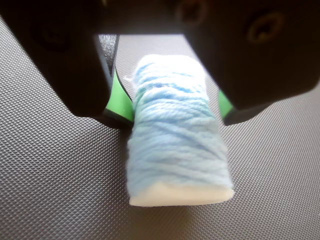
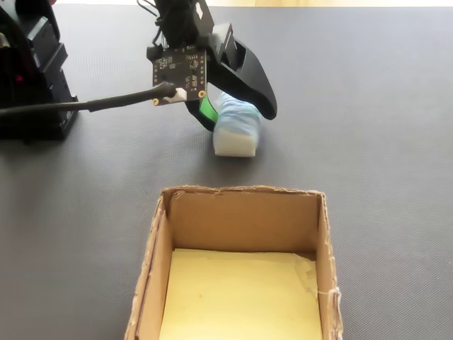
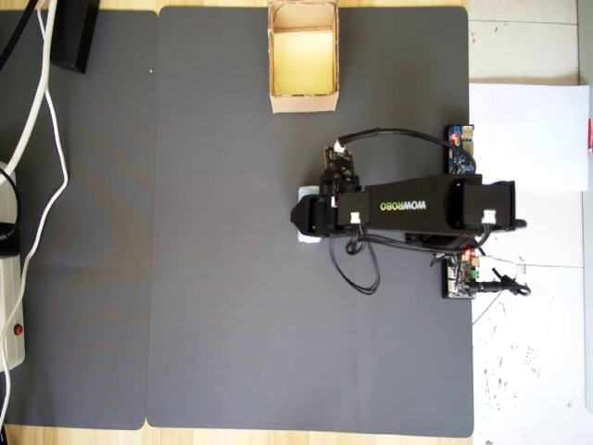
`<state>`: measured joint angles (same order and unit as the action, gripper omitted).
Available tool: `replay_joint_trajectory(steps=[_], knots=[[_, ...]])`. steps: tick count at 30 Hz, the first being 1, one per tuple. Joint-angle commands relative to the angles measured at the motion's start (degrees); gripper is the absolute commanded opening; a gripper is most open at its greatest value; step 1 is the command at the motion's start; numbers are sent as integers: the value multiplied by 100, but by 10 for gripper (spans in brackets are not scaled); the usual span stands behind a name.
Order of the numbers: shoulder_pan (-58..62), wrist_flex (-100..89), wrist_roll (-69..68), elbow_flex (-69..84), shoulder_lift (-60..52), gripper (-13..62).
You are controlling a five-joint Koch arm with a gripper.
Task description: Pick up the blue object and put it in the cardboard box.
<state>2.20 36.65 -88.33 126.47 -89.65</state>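
The blue object [image 1: 175, 145], a pale blue roll of wound yarn on a white core, lies on the dark mat between my jaws. My gripper [image 1: 175, 117] is open and straddles it. The left green pad [image 1: 121, 102] touches the roll's side, while a thin strip of mat shows between the roll and the right pad [image 1: 225, 104]. In the fixed view the gripper [image 2: 237, 117] sits low over the roll [image 2: 237, 136], which rests on the mat. The cardboard box [image 2: 241, 212] stands open with nothing inside it, a short way in front of the roll. From overhead the box [image 3: 303, 102] is at the mat's top edge.
The arm's base [image 2: 32, 71] and a black cable [image 2: 85, 106] occupy the upper left of the fixed view. Overhead, white cables [image 3: 37, 111] run down the left side, and white paper [image 3: 528, 139] lies right of the dark mat [image 3: 232, 324].
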Motion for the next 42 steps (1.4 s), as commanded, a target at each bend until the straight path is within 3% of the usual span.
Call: replay_joint_trajectory(steps=[1,5,8,14,19,26,35,42], knots=[[-62,-439,-299,-334,105,269],[-70,-791,-70,-255,123,138],[-79,-1178,-9,-114,79,99],[-79,-2021,-26,299,-431,99],[-9,-3437,-97,1389,-1371,99],[158,-4025,-70,2522,-2646,100],[536,-4113,-18,2918,-3797,100],[1169,-4280,26,2777,-4025,100]])
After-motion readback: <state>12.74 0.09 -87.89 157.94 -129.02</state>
